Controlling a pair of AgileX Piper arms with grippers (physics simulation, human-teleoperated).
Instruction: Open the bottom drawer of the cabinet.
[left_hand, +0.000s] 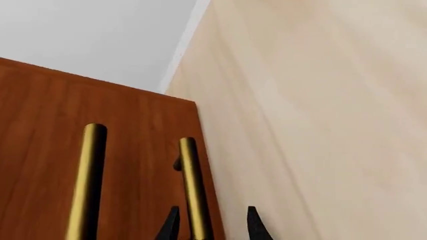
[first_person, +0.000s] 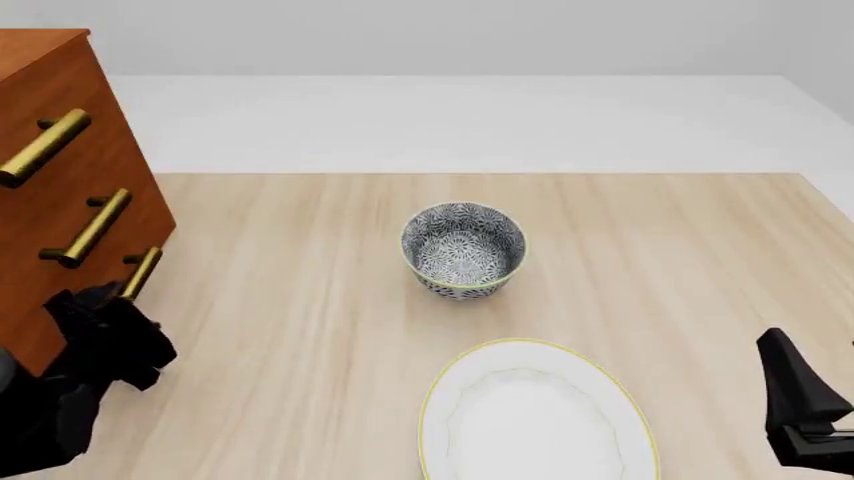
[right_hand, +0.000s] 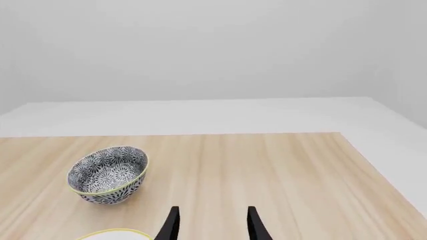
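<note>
Where the reddish-brown wooden cabinet (first_person: 67, 190) stands at the table's left edge, the left gripper (left_hand: 212, 227) spreads its jaws around the bottom drawer's (first_person: 100, 320) round brass bar handle (left_hand: 193, 190). Nearby sit a patterned bowl (first_person: 463, 248) and white plate (first_person: 537, 415); the right gripper (right_hand: 212, 227) hangs spread.

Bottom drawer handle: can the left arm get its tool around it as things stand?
Probably yes. In the left wrist view the open left tool already has the bottom drawer handle between its fingertips, with nothing in between. The bowl sits well clear.
</note>
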